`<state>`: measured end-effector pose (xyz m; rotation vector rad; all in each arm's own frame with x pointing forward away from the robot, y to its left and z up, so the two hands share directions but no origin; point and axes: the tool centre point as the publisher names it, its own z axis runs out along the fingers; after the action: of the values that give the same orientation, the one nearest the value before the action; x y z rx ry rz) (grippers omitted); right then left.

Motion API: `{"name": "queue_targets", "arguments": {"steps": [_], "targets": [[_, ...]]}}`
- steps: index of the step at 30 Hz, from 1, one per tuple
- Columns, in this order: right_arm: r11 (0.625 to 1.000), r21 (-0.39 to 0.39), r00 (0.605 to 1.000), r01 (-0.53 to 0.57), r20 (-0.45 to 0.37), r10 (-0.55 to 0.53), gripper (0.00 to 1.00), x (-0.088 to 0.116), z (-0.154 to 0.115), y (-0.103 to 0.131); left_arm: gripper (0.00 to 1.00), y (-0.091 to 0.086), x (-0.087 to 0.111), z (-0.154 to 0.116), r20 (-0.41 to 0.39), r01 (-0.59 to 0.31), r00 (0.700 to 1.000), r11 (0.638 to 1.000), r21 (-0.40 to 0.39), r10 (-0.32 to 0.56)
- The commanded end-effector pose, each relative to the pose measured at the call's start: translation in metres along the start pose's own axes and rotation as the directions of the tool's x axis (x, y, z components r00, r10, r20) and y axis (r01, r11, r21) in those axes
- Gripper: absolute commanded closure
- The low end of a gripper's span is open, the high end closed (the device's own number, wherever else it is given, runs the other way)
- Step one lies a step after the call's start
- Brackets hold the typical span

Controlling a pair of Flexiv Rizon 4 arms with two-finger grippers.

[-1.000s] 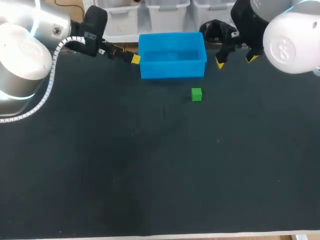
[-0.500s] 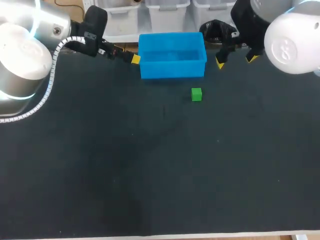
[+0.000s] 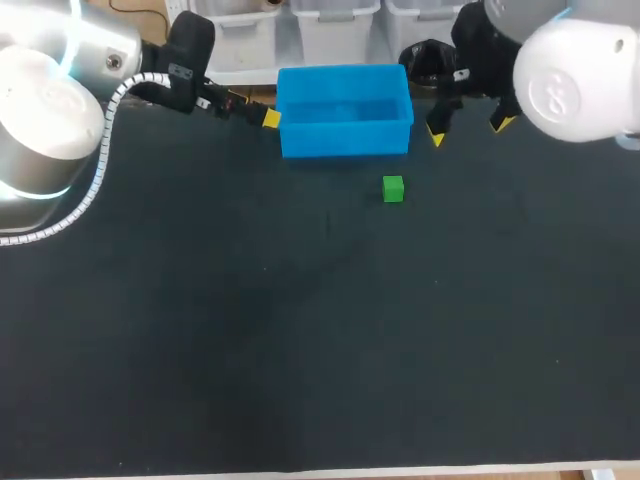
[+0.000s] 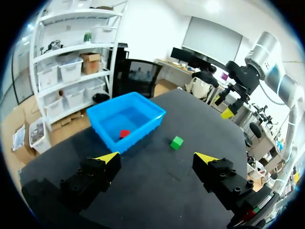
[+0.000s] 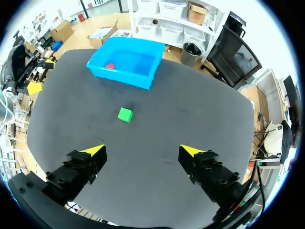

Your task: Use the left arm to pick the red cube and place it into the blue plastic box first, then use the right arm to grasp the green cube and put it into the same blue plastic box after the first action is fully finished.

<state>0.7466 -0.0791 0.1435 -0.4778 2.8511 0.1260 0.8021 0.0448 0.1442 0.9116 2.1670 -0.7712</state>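
- The red cube lies inside the blue plastic box, so the first stage looks complete.
- The left claw hangs empty at one end of the box, fingers apart.
- The right claw, also spread wide, hovers at the other end. The green cube, likely its next target, sits on the counter just before the box.
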Motion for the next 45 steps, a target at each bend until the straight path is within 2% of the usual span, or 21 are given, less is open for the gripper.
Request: {"name": "queue_targets", "arguments": {"steps": [1,14,25,31,36,45], "targets": [[1.0,0.016,0.998,-0.002,-0.07,0.003,0.0,-0.01,0.004,0.001,0.0,0.0,0.002,0.0,0.008,-0.003,1.0,1.0,0.003,0.003],[0.997,0.064,0.974,0.03,-0.225,-0.015,0.0,-0.027,0.021,0.021,0.0,0.0,0.002,0.0,0.008,-0.003,1.0,1.0,0.003,0.003],[0.997,0.072,0.959,0.014,-0.282,0.007,0.0,-0.045,0.038,0.042,0.0,0.0,0.002,0.0,0.008,-0.003,1.0,1.0,0.003,0.003],[0.997,0.08,0.96,-0.019,-0.277,0.04,0.0,-0.051,0.046,0.048,0.0,0.0,0.002,0.0,0.008,-0.003,1.0,1.0,0.003,0.003],[0.995,0.075,0.968,-0.062,-0.238,0.078,0.0,-0.054,0.052,0.05,0.0,0.0,0.002,0.0,0.008,-0.003,1.0,1.0,0.003,0.003],[0.997,0.051,0.974,-0.059,-0.215,0.068,0.0,-0.056,0.055,0.055,0.0,0.0,0.002,0.0,0.008,-0.003,1.0,1.0,0.003,0.003]]}}
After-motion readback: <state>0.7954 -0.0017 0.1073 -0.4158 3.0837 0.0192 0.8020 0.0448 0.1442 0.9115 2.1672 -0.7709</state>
